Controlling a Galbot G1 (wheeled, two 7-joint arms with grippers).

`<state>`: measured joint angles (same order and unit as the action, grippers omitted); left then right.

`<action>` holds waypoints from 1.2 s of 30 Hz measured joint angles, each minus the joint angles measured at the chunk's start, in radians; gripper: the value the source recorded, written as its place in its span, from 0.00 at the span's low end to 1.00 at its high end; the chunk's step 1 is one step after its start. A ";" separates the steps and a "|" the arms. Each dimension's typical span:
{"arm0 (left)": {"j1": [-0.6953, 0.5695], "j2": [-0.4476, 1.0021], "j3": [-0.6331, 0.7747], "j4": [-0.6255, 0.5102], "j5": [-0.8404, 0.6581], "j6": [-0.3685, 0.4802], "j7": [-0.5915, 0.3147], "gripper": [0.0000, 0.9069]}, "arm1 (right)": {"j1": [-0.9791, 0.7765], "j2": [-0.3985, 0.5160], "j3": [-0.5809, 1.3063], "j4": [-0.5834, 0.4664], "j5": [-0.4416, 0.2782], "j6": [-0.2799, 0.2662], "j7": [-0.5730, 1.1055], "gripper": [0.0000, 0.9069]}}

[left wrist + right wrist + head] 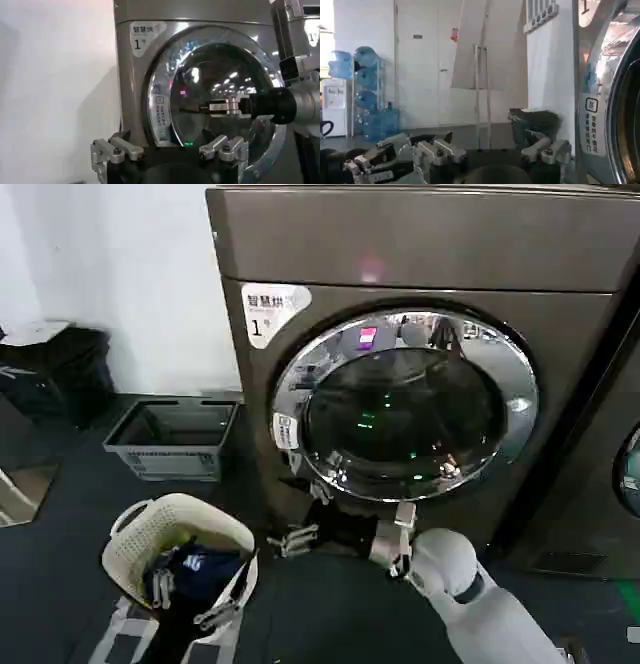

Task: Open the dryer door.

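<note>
On the front of the big brown-grey metallic dryer (400, 244), below its white "1" sticker (270, 312), the large round dryer door (405, 409) with its wide chrome rim and dark tinted glass looks to sit flush and shut. The right hand (495, 150) hangs low before the door's lower rim. Its fingers are spread wide and hold nothing, and the rim's left edge is just beside them. The left hand (170, 150) is also wide and empty, close beside the right one, toward the door's lower left.

The main risk, as I judge it, is the polished rim. It is smooth and curved, so fingers closing on it could slide off without catching the edge, or tap the glass instead. I cannot tell where the latch or the hinge is, and pulling on the wrong side would strain the door without freeing it. With both hands so close together, a swinging door or a withdrawing arm could strike the idle left hand.

On the dark floor near the dryer's left corner, a grey rectangular plastic crate (175, 439) appears empty. Nearer the robot, a cream perforated laundry basket (135, 549) holds dark clothes (190, 569). It sits close enough that a widely opened door might brush it.
</note>
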<state>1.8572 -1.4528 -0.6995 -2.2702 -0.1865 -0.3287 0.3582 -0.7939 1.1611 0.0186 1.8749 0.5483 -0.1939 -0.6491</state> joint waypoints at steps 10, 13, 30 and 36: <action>-0.005 0.001 0.008 0.000 0.022 0.017 -0.012 1.00 | -0.040 0.053 0.057 -0.016 -0.048 0.028 0.014 1.00; -0.005 0.002 0.010 0.000 0.022 0.021 -0.017 1.00 | -0.054 0.064 0.089 -0.018 -0.058 0.028 0.014 1.00; -0.022 0.017 0.025 0.017 0.032 0.067 -0.025 1.00 | -0.101 0.052 0.219 -0.008 -0.136 0.036 0.137 1.00; -0.019 0.012 0.031 0.017 0.035 0.065 -0.026 1.00 | -0.072 0.052 0.206 -0.044 -0.163 0.036 0.143 1.00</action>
<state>1.8381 -1.4411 -0.6684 -2.2531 -0.1519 -0.2641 0.3324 -0.8657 1.2130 0.2241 1.8305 0.3848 -0.1577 -0.5063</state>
